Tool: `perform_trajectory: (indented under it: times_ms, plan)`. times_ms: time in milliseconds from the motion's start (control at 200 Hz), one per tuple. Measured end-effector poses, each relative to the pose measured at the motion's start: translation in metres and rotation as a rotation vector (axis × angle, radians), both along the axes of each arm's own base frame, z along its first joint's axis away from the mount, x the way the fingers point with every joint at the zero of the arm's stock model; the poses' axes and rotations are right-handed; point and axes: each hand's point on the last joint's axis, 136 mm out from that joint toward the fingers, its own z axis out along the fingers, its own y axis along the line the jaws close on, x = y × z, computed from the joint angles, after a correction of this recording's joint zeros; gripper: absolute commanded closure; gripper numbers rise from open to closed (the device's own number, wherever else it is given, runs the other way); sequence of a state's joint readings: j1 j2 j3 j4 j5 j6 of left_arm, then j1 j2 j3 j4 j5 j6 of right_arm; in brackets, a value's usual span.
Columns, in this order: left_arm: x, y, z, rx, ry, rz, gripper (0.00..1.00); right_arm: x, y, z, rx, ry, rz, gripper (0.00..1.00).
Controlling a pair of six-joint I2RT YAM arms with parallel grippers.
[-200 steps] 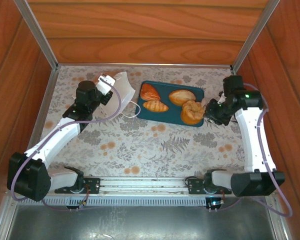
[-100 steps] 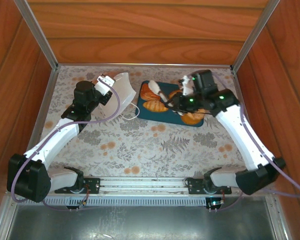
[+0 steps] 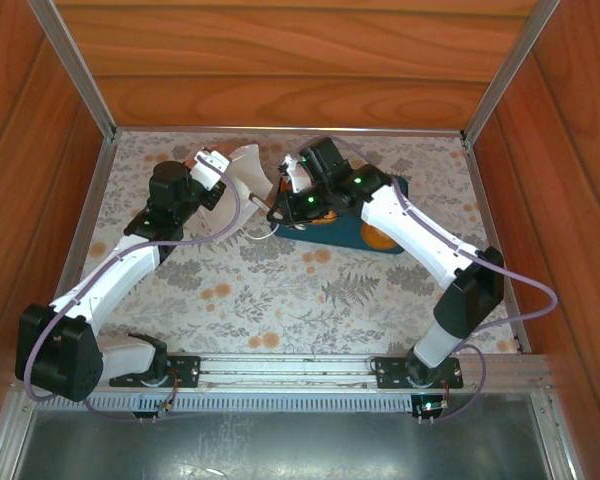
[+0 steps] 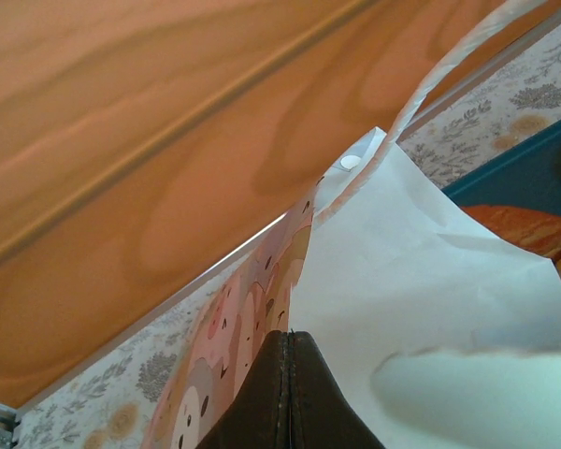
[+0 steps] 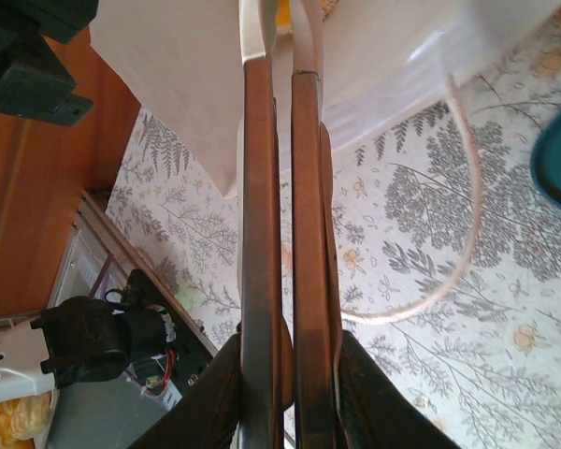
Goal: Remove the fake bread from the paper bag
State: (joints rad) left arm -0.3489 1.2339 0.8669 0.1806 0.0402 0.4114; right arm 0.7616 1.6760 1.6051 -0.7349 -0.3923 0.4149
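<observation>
The white paper bag point(image 3: 245, 170) lies tipped with its mouth toward the teal tray point(image 3: 394, 190). My left gripper point(image 3: 223, 186) is shut on its rim; in the left wrist view the jaws point(image 4: 288, 341) pinch the paper, with pink cartoon print on the outside. Fake bread point(image 3: 380, 238) sits on the tray, mostly hidden under my right arm, and one piece point(image 4: 533, 229) shows past the bag. My right gripper point(image 3: 261, 201) is at the bag's mouth. Its long fingers point(image 5: 282, 14) stand almost together with something most likely held between them, the tips against the white paper point(image 5: 178, 65).
A thin loop handle point(image 5: 463, 178) of the bag trails on the flowered tablecloth point(image 3: 310, 290). Wooden walls close in the back and both sides. The metal rail with the arm bases point(image 3: 280, 370) runs along the near edge.
My right arm has swung left from the tray's right end, over the bread, to the bag's mouth, its fingers drawing closer together. The left arm and the bag have stayed put.
</observation>
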Motion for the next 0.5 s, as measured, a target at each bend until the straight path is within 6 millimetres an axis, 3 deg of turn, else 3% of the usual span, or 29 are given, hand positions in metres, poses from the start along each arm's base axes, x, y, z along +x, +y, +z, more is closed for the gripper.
perform_trajectory:
  times_ms: [325, 500]
  plan:
    - [-0.001, -0.005, 0.003, -0.027, 0.005, -0.021, 1.0, 0.019, 0.041, -0.044, -0.009, 0.057, 0.031, 0.81]
    - [-0.001, -0.004, 0.003, -0.033, 0.008, -0.015, 1.0, 0.018, 0.053, -0.064, -0.02, 0.101, 0.045, 0.81]
